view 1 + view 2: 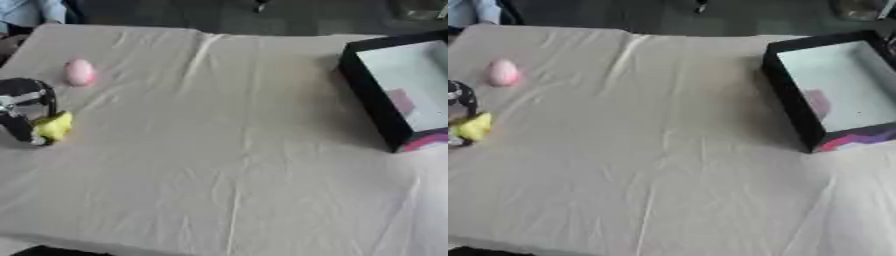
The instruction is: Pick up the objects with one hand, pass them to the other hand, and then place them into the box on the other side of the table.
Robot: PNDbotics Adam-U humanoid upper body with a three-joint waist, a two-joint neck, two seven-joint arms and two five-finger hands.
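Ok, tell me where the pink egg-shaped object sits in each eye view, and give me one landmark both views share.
Left eye view: the pink egg-shaped object lies on the cloth at upper left, beyond the left hand that holds a yellow object.
Right eye view: the same object is nearer the left edge, upper left.
Shared landmark: the black box at the table's right side.

Left hand [24, 107]: rounded black casing with silver-grey joints and pale glints, at left edge.
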